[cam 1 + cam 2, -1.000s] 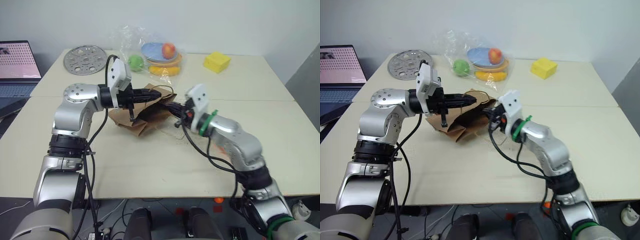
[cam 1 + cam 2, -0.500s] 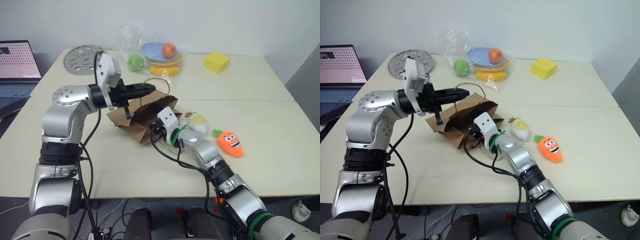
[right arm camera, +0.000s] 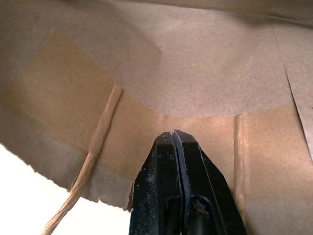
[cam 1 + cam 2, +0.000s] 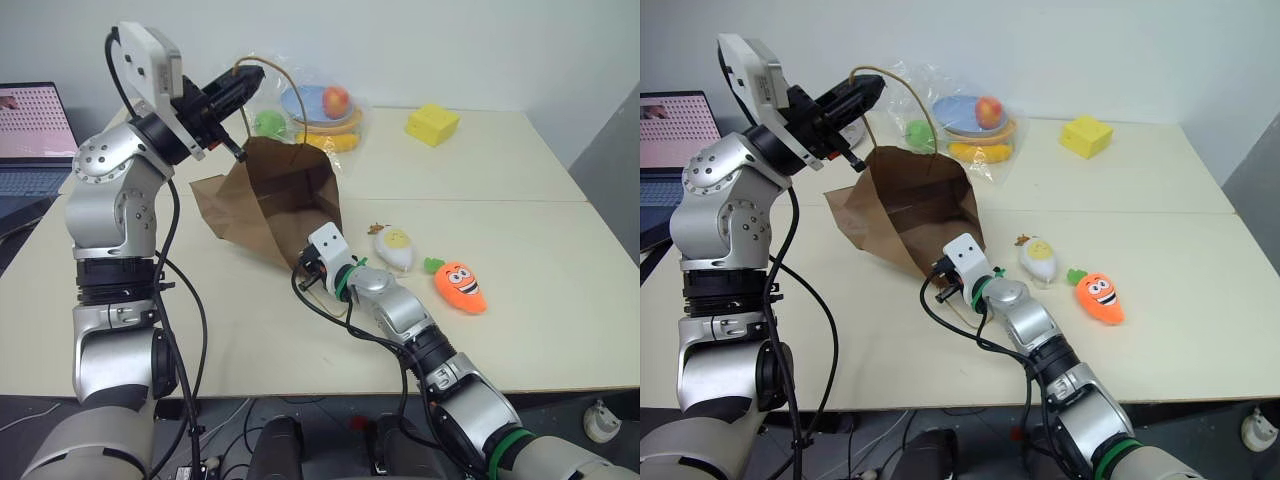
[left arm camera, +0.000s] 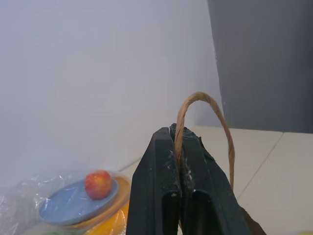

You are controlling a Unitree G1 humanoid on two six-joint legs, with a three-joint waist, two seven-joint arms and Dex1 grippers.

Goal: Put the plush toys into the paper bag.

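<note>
Left gripper (image 4: pixel 872 90) pinches the paper bag (image 4: pixel 915 205) handle; right gripper (image 3: pixel 175 139), closed, presses its rim; carrot (image 4: pixel 1098 295) and egg (image 4: pixel 1039 257) toys remain outside

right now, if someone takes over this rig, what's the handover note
Left gripper: shut on the paper bag's handle, holding the paper bag up.
Right gripper: shut, fingertips against the bag's lower rim; a grip on it cannot be told.
Carrot plush and egg plush lie on the table, right of the bag.
Done: bag raised.
Left: both toys into the bag.
</note>
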